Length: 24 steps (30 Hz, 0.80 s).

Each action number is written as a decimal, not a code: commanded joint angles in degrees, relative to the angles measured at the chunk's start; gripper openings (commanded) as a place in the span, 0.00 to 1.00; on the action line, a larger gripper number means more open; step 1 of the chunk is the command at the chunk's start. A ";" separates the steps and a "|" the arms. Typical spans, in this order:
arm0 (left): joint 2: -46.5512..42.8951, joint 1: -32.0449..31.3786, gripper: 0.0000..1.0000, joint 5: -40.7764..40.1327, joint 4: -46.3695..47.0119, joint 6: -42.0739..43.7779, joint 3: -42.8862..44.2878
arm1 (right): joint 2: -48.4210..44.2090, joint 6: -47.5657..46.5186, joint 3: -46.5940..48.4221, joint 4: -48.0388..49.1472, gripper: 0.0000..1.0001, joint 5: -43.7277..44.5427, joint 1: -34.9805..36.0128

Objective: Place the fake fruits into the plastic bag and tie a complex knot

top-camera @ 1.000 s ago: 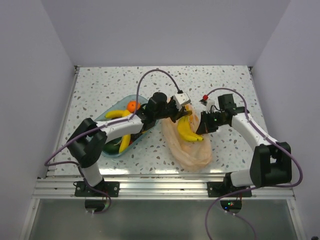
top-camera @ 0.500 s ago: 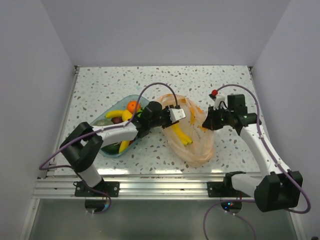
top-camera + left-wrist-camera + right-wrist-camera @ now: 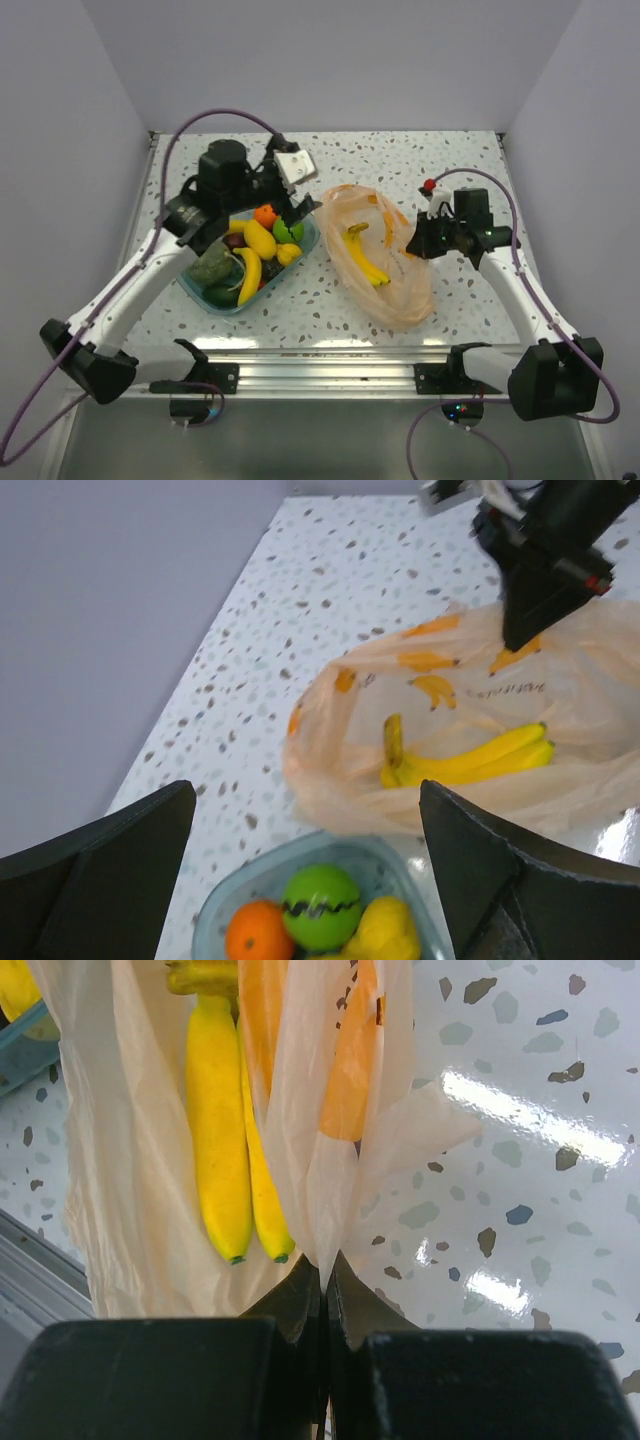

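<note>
The left gripper [image 3: 305,795] hangs spread wide and empty above the tray [image 3: 233,308], fake fruits [image 3: 258,240] directly beneath (clearly the nearer arm). The right gripper [image 3: 325,1265] pinches the rim of the plastic bag [image 3: 395,290], bananas [image 3: 362,262] inside.

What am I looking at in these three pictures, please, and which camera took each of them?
These are two robot arms bolted at the near edge of a speckled table. The wide picture comes from a fixed camera above and behind them. The other two come from a small camera on each wrist, so the black shapes at the bottom are that arm's own fingers. On the table lie a clear blue tray of plastic fruit, including an orange and a green ball, and a thin peach plastic bag with yellow bananas already inside. The left gripper hovers open over the tray, holding nothing. The right gripper is shut, pinching a fold of the bag.
</note>
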 commanded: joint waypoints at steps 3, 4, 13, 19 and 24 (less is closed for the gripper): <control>-6.92 19.68 1.00 6.27 -32.40 9.90 0.41 | -0.65 0.16 0.60 1.87 0.00 -0.58 -0.06; -7.45 24.41 1.00 6.01 -34.80 15.49 -0.04 | -0.65 -0.01 0.60 1.43 0.00 -0.50 -0.06; -8.95 35.18 0.98 4.52 -47.30 41.70 -5.66 | -0.12 -0.90 -0.02 0.82 0.00 -0.76 -0.15; -3.24 32.99 0.82 0.66 -51.52 58.25 -5.84 | 1.20 -0.89 0.51 0.55 0.00 -1.29 -0.15; 1.76 28.60 0.79 -1.38 -48.98 61.69 -7.33 | 1.29 -1.25 0.42 0.38 0.00 -1.11 -0.15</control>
